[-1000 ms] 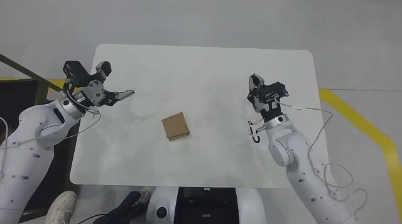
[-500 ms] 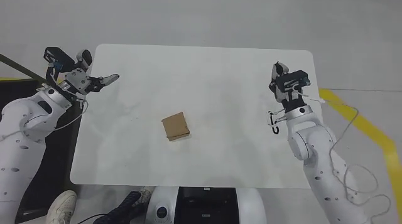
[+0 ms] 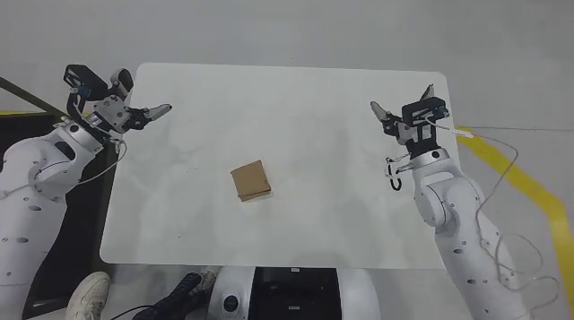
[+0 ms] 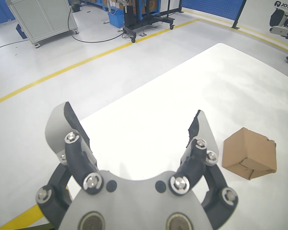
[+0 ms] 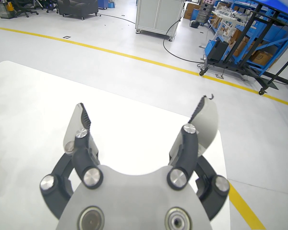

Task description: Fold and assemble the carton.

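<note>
Top view: left tool (image 3: 154, 112), right tool (image 3: 403, 102) gape near opposite table (image 3: 296, 114) edges.

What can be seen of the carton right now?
The carton is a small brown cardboard box, folded into a blocky shape that looks closed, with overlapping flaps on one side face and a ragged top corner. It sits slightly askew near the middle of the white table, touching nothing else.

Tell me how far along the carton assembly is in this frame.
Done: the carton sits on the white table already folded into a closed box shape. In hand: nothing; the left claw and right claw are both open and empty, off at opposite table edges. Left: apparently little; one side's flaps look slightly uneven and may need pressing.
</note>
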